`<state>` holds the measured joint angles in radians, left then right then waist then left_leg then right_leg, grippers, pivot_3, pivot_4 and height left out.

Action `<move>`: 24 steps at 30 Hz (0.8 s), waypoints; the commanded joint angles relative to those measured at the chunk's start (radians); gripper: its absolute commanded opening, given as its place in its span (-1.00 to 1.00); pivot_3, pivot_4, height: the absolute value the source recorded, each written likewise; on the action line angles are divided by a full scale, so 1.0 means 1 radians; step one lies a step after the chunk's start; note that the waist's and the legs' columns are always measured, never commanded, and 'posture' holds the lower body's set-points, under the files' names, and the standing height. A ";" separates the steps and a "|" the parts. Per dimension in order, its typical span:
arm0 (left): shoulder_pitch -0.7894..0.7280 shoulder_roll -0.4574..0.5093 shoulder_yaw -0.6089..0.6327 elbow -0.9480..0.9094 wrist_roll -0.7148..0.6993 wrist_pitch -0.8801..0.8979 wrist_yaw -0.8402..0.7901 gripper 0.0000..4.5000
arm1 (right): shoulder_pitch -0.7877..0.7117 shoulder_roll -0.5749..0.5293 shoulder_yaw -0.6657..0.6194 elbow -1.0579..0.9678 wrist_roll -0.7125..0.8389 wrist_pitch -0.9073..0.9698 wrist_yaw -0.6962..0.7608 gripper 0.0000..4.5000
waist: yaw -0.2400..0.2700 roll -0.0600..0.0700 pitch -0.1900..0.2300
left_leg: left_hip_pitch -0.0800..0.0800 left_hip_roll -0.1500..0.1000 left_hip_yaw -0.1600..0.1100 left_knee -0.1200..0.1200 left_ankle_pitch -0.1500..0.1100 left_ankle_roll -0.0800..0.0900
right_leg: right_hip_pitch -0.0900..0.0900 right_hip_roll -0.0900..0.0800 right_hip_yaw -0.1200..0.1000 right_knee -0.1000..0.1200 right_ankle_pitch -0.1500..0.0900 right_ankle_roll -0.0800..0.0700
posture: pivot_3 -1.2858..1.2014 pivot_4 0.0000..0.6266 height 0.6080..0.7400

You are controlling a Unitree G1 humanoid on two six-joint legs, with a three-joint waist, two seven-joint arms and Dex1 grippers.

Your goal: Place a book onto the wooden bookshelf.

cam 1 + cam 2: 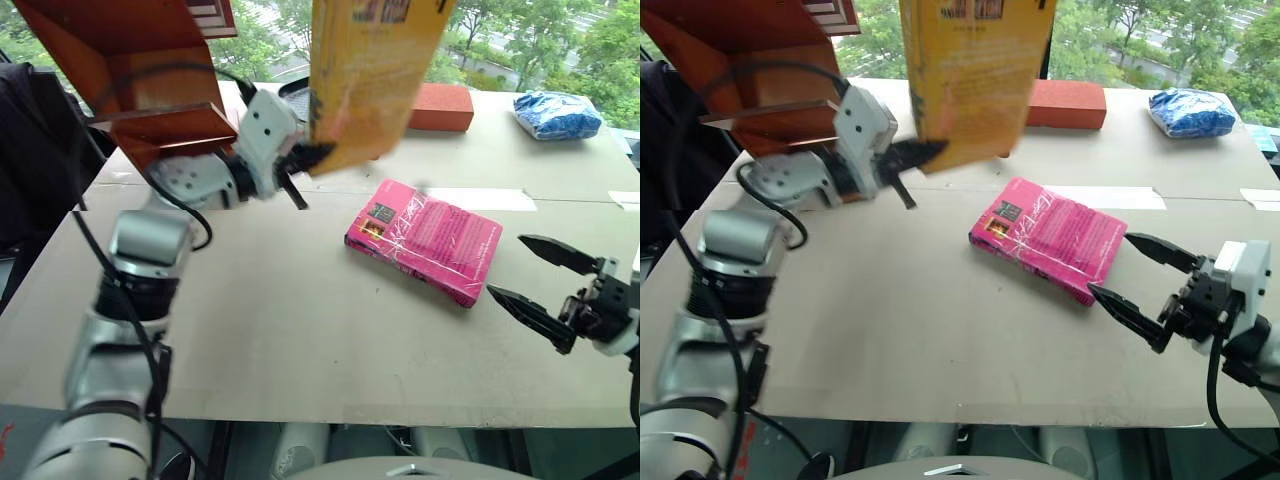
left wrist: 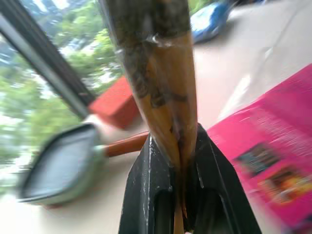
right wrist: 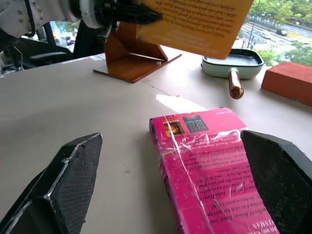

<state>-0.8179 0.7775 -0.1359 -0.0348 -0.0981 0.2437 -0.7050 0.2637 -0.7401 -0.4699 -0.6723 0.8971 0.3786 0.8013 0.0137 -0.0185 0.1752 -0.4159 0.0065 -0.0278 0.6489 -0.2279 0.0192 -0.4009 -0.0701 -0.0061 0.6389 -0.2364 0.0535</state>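
Book (image 1: 370, 70) up off the table (image 1: 250, 320), long axis near vertical, lower corner clamped in left pincer (image 1: 312, 158), right pincer (image 1: 545, 285) spread apart beside pink book (image 1: 425, 240), wooden bookshelf (image 1: 150, 70) just left.

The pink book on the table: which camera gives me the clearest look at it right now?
The left eye view: the whole pink book lies flat on the table, cover and edges visible. The right eye view shows the same. The right wrist view has it close between the right gripper's open fingers, its near end cropped. The left wrist view catches a blurred corner.
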 commanded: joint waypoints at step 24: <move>0.159 0.478 0.118 0.122 0.678 0.023 0.015 -0.98 | -0.581 0.154 0.186 0.127 0.289 0.119 -0.118 1.00 | -0.005 -0.004 0.006 | -0.003 0.001 0.005 0.002 0.000 0.000 | -0.005 0.001 -0.001 0.010 0.000 0.009 | 0.03 -0.52 1.00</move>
<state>-0.6611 1.2320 -0.0505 0.0999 0.5692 0.2403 -0.6761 -0.3004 -0.5857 -0.2792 -0.5317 1.1719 0.5007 0.6880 0.0085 -0.0230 0.1808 -0.4180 0.0071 -0.0222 0.6513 -0.2279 0.0193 -0.4067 -0.0694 -0.0053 0.6505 -0.2361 0.0621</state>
